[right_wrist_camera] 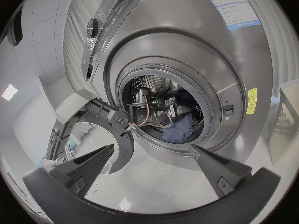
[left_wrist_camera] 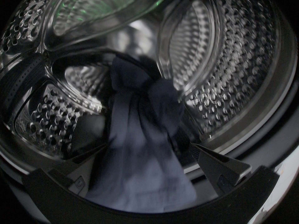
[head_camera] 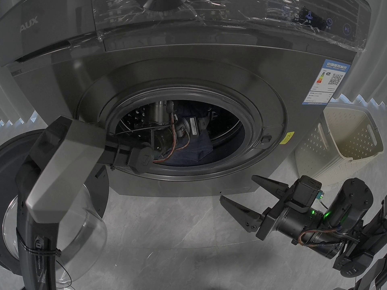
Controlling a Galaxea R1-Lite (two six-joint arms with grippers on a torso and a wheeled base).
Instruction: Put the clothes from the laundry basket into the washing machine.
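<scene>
Left gripper [left_wrist_camera: 149,147] inside washing machine [head_camera: 193,61] drum, spread wide around blue garment [left_wrist_camera: 140,165] | right gripper [head_camera: 238,187] near right, wide open, empty | laundry basket [head_camera: 346,141] right.

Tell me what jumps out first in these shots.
The left gripper is open deep inside the washing machine, in its drum, right over a dark blue cloth. The right gripper hangs open above the floor in front of the machine, and a white laundry basket stands at the machine's right side.
</scene>
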